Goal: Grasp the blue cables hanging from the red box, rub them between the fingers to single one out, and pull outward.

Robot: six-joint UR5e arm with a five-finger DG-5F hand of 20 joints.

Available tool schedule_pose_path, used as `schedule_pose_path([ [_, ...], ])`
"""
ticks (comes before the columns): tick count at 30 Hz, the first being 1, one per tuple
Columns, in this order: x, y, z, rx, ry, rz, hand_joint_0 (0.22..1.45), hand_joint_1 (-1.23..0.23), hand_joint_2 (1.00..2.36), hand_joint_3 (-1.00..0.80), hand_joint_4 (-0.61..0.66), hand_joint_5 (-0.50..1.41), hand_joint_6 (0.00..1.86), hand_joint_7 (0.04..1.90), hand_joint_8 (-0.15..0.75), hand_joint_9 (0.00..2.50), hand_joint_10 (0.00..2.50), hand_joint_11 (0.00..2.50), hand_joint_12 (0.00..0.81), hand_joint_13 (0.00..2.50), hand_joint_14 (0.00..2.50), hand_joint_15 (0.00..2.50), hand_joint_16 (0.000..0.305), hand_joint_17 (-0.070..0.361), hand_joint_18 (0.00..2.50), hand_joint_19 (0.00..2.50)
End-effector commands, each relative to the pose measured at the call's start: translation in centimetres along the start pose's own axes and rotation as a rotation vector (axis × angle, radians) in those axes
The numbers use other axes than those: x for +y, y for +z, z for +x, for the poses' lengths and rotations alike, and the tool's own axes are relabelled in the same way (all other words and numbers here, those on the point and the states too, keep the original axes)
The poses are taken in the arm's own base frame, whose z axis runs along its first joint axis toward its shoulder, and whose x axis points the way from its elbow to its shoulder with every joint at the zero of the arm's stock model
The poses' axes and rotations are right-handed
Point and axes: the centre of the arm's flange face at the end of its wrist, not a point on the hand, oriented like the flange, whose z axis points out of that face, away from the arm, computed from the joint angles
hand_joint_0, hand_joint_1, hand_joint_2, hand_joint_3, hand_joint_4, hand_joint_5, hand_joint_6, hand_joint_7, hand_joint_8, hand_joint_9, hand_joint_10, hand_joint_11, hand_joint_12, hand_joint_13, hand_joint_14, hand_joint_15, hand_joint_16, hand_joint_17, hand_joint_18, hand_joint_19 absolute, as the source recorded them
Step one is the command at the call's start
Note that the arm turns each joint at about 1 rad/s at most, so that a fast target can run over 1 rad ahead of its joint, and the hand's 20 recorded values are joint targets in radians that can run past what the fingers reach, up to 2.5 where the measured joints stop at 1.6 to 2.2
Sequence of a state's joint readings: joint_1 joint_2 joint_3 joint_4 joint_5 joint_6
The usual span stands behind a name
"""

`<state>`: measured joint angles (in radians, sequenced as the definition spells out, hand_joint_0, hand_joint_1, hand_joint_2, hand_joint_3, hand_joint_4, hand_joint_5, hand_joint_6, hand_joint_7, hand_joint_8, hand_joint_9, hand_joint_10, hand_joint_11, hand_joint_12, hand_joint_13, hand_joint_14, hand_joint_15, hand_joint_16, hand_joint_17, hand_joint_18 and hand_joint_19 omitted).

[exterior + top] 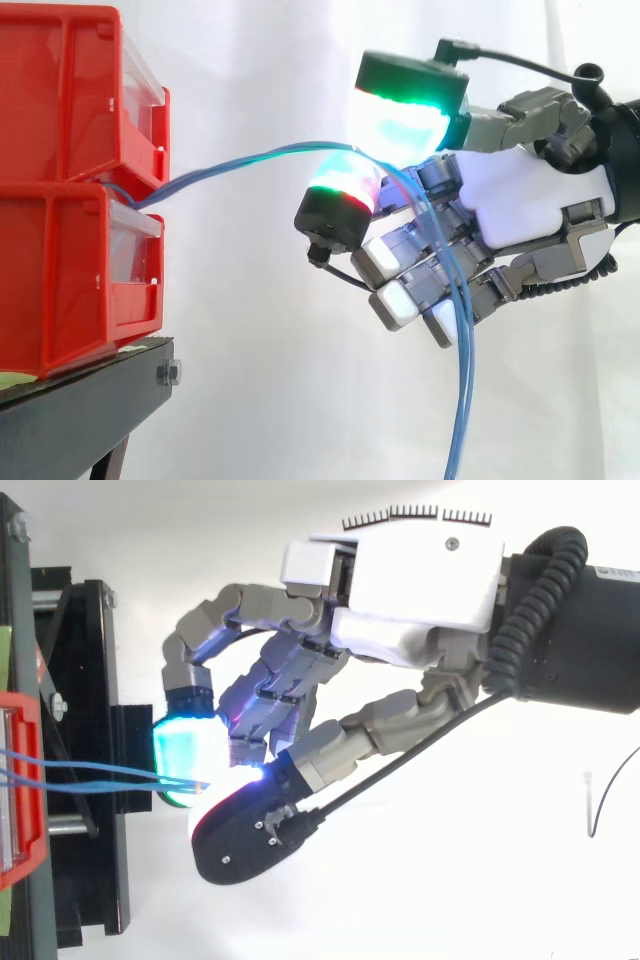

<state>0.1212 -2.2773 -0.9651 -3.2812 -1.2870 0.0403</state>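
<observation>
The cables come out at the seam between the two stacked bins on the left. They rise to the right in a shallow, fairly taut line, close together, straight into the hand. It grasps them there, nipped between two glowing pads, one above the strands and one below. Past the pinch the loose ends drape over the other fingers, which are curled in under the palm, and hang down out of sight at the bottom. From where I stand I cannot tell whether one strand has been singled out; they look bunched together in the pinch. That seems to me the main risk: pull now and the whole bundle would likely come, not one cable. A light squeeze could also let them all slide out between the smooth pads. The hanging tails lie across the curled fingers, so a strand might catch there and drag along. The bins sit at the right edge of the black stand, the lower one ending just short of it. A hard tug to the right could shift them.
</observation>
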Motion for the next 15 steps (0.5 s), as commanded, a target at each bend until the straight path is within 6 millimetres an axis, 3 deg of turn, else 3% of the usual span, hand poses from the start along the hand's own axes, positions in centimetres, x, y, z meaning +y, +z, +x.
schedule_pose_path([
  [1,-0.03,0.02,0.01,0.000,-0.001,0.000,0.70,-0.87,1.01,-0.37,0.04,-0.17,0.90,1.22,0.345,0.95,0.02,0.86,0.401,0.93,0.02,0.62,0.054,0.121,0.92,0.64],
  [5,-0.03,0.03,-0.11,-0.002,0.000,0.000,0.74,-0.88,1.01,-0.41,0.01,-0.18,0.92,1.17,0.342,0.94,0.02,0.87,0.403,0.94,0.02,0.62,0.054,0.122,0.92,0.62],
  [7,-0.03,0.02,0.01,0.000,-0.001,0.000,0.77,-0.91,1.00,-0.50,0.06,-0.20,0.91,1.11,0.326,0.88,0.02,0.85,0.401,0.92,0.02,0.61,0.055,0.123,0.92,0.59],
  [15,0.00,-0.03,-0.01,0.000,-0.002,0.000,0.76,-0.97,1.00,-0.50,0.05,-0.23,0.90,1.05,0.296,0.73,0.02,0.82,0.392,0.85,0.02,0.60,0.056,0.125,0.87,0.54],
])
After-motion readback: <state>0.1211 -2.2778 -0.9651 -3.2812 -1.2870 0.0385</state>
